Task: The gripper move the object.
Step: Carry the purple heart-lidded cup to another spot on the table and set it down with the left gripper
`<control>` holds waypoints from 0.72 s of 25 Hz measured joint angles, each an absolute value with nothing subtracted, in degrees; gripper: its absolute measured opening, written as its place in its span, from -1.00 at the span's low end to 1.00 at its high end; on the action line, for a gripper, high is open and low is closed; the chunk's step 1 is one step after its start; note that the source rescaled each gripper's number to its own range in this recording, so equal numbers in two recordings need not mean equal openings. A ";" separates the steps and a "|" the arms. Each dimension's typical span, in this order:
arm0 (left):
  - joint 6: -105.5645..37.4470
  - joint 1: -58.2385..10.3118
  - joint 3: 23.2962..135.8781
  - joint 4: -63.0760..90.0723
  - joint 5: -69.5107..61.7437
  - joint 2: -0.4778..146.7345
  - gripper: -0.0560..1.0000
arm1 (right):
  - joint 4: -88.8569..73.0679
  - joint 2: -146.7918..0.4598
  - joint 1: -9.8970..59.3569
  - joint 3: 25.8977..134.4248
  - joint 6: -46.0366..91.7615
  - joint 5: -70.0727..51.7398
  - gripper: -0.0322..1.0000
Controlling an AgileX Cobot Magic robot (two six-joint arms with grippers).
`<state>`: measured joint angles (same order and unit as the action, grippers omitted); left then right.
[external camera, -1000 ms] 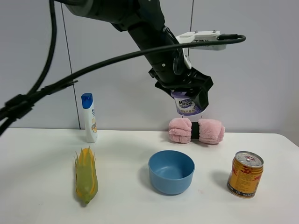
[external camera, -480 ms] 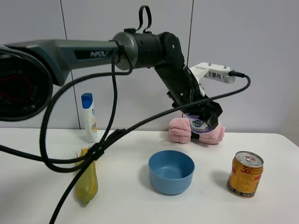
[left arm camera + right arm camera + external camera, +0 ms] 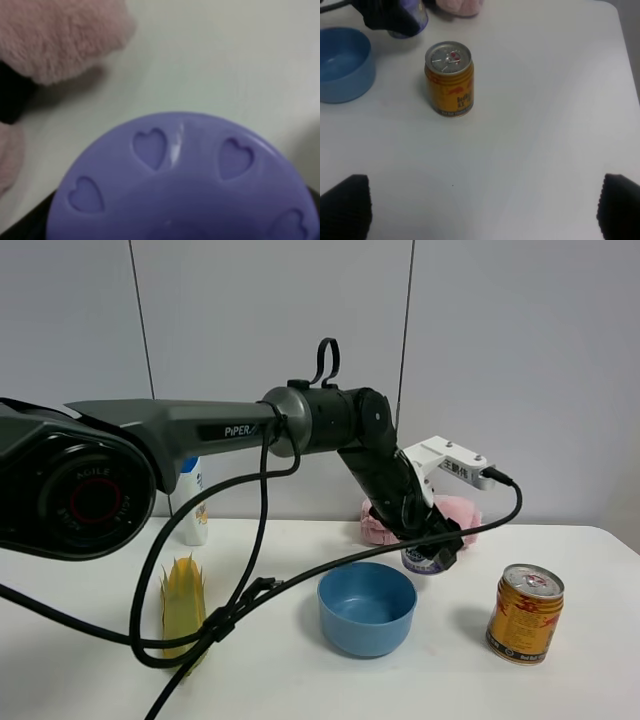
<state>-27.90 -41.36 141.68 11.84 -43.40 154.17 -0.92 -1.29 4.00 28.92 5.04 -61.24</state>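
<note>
My left gripper (image 3: 428, 546), a black claw on the dark grey PiPER arm, is shut on the small purple tub (image 3: 418, 562). It holds the tub low, at or just above the table, between the blue bowl (image 3: 367, 607) and the pink plush (image 3: 462, 512). I cannot tell whether the tub touches the table. The lower half of the left wrist view is mostly filled by the tub's lilac lid (image 3: 180, 185) with heart-shaped holes. In the right wrist view the tub (image 3: 415, 12) shows at the far edge. My right gripper (image 3: 482, 207) is open and empty above bare table.
A gold drink can (image 3: 525, 613) stands right of the bowl and also shows in the right wrist view (image 3: 450, 80). A yellow-green corn toy (image 3: 183, 612) lies at the left. A white bottle with a blue cap (image 3: 193, 520) stands at the back left. A black cable (image 3: 250, 590) hangs over the table.
My left arm has come down and slightly to the right with the tub, from well above the pink plush to table level beside the bowl.
</note>
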 joint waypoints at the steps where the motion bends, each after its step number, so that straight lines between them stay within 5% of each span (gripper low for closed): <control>1: -27.96 -41.36 141.68 11.84 -43.40 154.60 -0.88 | -0.92 -1.29 4.00 28.92 5.04 -61.24 1.00; 18: -29.42 -41.36 141.75 10.19 -38.40 157.91 -0.88 | -0.92 -1.29 4.00 28.92 5.04 -61.24 1.00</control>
